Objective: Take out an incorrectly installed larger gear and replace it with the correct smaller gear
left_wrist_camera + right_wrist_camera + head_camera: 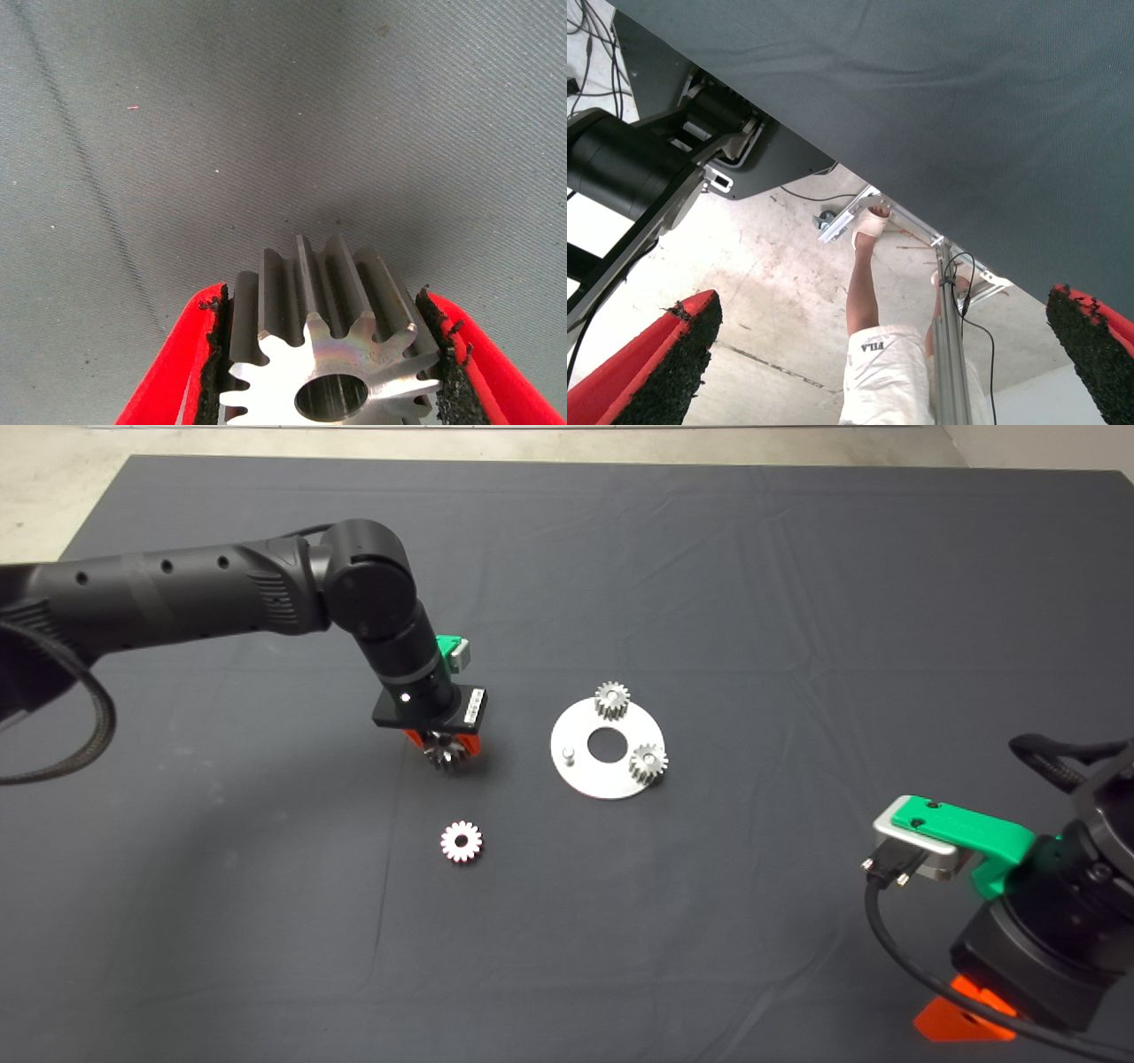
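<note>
Here the left gripper (446, 751) clasps the larger gear (332, 341) above mid-mat, left of the plate (578, 772). The smaller gear (461, 841) lies toward the near edge. The right gripper (877, 354) waits spread at the near right corner.

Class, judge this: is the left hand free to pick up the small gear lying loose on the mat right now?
Probably not yet. The left hand is shut on the larger gear, so its pads are occupied. The smaller gear lies uncovered nearby on the mat; nothing blocks it.
</note>
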`<move>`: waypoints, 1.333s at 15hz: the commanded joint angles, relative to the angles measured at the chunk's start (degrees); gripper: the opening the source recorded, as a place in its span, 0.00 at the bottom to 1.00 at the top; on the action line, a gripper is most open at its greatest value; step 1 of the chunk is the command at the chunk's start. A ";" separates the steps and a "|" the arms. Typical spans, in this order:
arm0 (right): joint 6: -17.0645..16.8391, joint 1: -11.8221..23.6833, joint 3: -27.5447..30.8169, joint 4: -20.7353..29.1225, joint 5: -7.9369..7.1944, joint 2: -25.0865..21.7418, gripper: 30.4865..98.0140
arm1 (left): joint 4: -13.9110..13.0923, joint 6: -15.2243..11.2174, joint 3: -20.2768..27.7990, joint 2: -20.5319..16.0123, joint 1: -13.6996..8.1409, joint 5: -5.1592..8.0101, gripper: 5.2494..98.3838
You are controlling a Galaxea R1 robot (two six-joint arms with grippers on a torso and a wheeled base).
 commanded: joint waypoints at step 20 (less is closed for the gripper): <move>0.32 1.20 0.14 1.43 -5.01 -0.26 0.98 | -0.36 -0.09 0.98 -0.26 0.23 0.08 0.51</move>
